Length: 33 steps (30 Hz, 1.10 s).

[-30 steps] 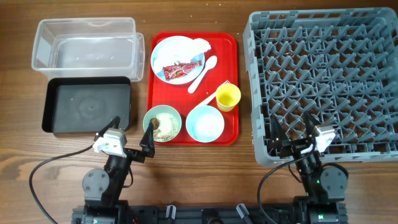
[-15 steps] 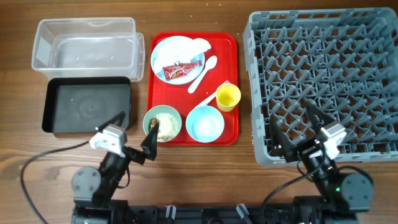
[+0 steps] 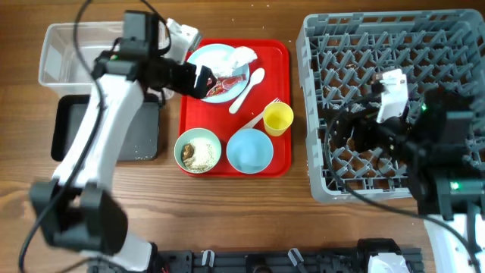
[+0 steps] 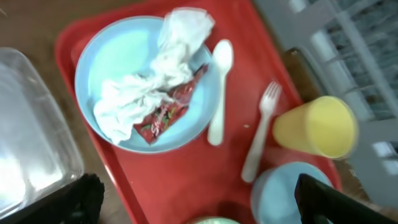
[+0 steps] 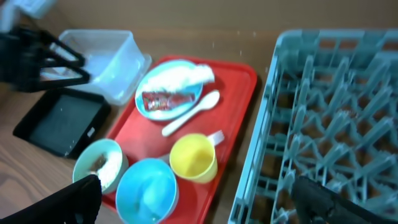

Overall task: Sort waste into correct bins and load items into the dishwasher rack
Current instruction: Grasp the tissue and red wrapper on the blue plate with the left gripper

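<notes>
My left gripper is open and empty, hovering over the left side of the light blue plate. The plate holds the crumpled white napkin and the red wrapper. The white spoon and fork lie beside it on the red tray. The yellow cup, the blue bowl and the green bowl with food scraps stand at the tray's front. My right gripper is open and empty above the left part of the grey rack.
The clear tub stands at the back left, and the black tray sits in front of it, partly under my left arm. The red tray lies between the bins and the rack. Bare wooden table runs along the front.
Both arms have risen from the front edge. The left arm has swung back over the plate. The right arm has lifted over the rack's left side.
</notes>
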{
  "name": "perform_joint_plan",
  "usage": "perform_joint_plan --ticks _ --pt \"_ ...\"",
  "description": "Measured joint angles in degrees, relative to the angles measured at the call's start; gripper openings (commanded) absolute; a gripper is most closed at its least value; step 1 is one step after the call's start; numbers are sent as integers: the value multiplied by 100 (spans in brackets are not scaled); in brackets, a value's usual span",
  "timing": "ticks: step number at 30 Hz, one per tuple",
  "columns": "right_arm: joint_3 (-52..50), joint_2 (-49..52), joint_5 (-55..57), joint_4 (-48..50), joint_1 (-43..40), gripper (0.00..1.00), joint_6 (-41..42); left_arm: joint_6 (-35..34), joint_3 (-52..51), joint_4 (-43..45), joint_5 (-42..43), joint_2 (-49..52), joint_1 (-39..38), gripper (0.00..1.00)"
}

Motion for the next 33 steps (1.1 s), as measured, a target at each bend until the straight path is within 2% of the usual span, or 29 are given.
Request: perform_joint_plan --ticks 3,6,8,14,23,24,25,26,27,29,33 --pt "4 341 0 -153 0 100 -2 24 -4 1078 -15 787 0 100" --pt "4 549 0 -295 0 100 -2 125 31 2070 -216 1062 -22 100" --pt "4 625 0 -396 0 100 -2 291 37 2404 -459 1294 -90 100" --pt "4 634 2 -431 0 100 -2 713 37 2610 -1193 1980 -658 100" --pt "4 634 2 -468 0 100 -2 619 37 2490 -1357 2695 -721 100" --pt "4 634 0 -468 0 100 -2 525 44 2496 -1353 2697 -721 84" --pt "4 634 0 -468 0 100 -2 470 48 2500 -1353 2697 -721 62" --pt "4 634 2 -468 0 100 -2 396 50 2507 -1357 2697 -721 31" --pt "4 634 2 -468 0 99 -2 358 59 2487 -1357 2697 -710 14" --pt "4 634 2 -468 0 100 -2 310 66 2424 -1360 2697 -693 4" --pt "4 634 0 -468 0 100 -2 116 81 2341 -1355 2697 -695 4"
